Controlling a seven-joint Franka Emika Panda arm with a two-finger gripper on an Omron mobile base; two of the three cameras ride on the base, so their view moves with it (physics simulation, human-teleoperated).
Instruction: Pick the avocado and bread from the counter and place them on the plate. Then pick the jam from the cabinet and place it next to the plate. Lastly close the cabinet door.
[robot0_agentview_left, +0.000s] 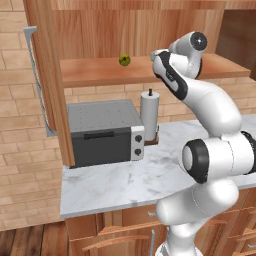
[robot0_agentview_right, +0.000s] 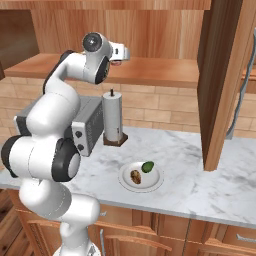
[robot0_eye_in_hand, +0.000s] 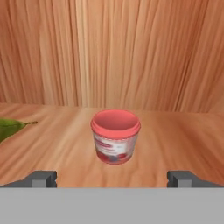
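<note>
We see the jam, a small red jar with a pinkish rim, upright on the cabinet shelf. On the marble tabletop, the white plate carries the dark green avocado and the brown bread, close together.

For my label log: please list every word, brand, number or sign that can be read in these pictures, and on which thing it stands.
No text can be read.
Jam label: red and blue marks on a white band, too blurred to read.
Toaster oven knob panel: no legible marks.
Paper-towel roll and plate: plain.
</note>
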